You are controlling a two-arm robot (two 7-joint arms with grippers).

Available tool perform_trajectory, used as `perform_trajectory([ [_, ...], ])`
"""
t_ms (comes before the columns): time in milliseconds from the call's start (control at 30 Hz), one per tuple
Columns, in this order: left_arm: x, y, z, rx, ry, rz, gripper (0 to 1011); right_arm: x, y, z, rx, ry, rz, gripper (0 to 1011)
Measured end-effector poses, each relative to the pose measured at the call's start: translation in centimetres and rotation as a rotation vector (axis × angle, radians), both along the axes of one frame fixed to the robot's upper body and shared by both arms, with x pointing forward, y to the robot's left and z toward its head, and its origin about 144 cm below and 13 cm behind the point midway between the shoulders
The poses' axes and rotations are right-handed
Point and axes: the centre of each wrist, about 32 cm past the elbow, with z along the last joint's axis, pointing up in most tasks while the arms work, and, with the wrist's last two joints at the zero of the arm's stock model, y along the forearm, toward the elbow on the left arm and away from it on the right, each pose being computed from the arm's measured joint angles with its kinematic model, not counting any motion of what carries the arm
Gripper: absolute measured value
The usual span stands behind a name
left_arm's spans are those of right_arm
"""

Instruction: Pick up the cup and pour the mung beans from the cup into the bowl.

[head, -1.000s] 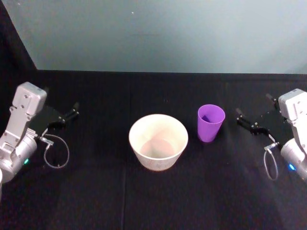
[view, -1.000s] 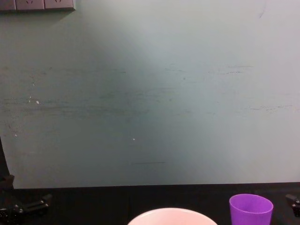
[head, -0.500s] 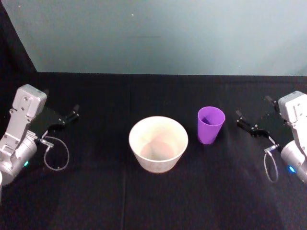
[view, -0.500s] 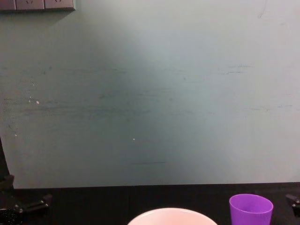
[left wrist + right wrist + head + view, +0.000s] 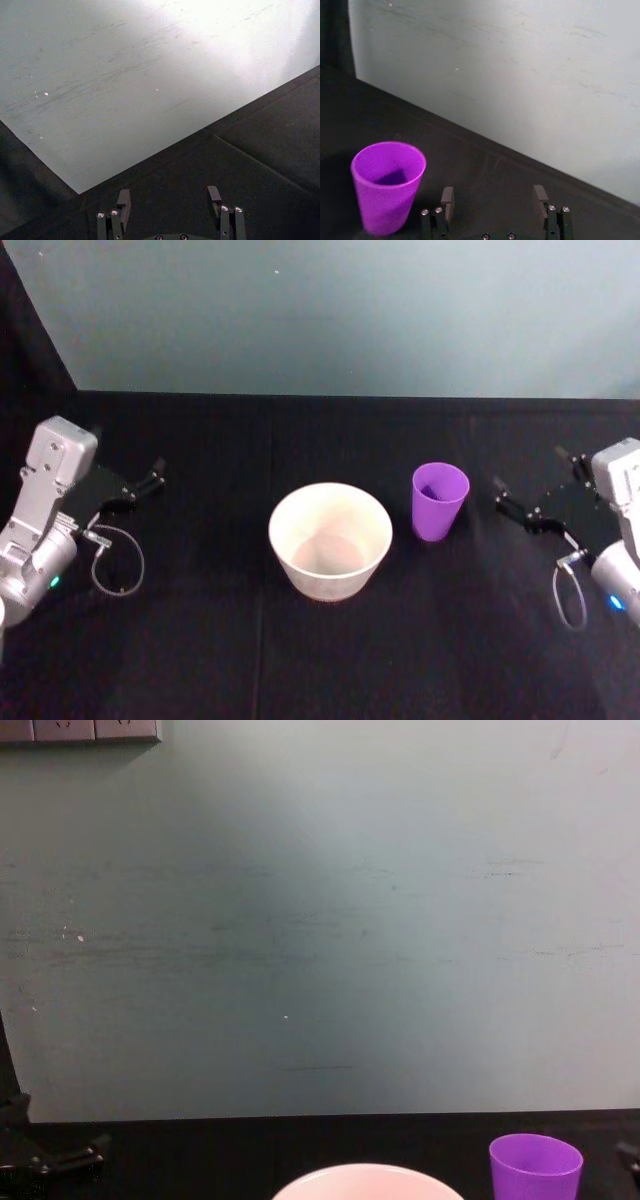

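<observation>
head view: our right gripper (image 5: 493, 197), fingers (image 5: 447, 199) wide and empty, faces the upright cup (image 5: 440, 500) beside the bowl (image 5: 274, 522) for grasping; left gripper (image 5: 170, 197) parked open, far left.

Cup (image 5: 439, 500) just right of bowl (image 5: 330, 540)

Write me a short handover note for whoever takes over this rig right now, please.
Left end effector open, parked at the left side of the table.
Right end effector open, empty, right of the cup, not touching it.
Cup upright beside the bowl, on its right, apart.
Done: nothing; no beans in the bowl.
Left: grasp cup, lift, pour into bowl.
</observation>
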Motion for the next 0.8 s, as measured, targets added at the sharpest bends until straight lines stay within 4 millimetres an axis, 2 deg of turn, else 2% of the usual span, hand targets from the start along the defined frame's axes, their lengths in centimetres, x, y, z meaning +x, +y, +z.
perform_trajectory([
  [433,0.0,0.0,0.0,0.000,0.000,0.000,1000,-1.9,-2.2,-0.9,0.097,0.069,0.139,1002],
  [800,0.0,0.0,0.0,0.000,0.000,0.000,1000,-0.8,-1.9,-2.5,0.209,0.127,0.300,1002],
])
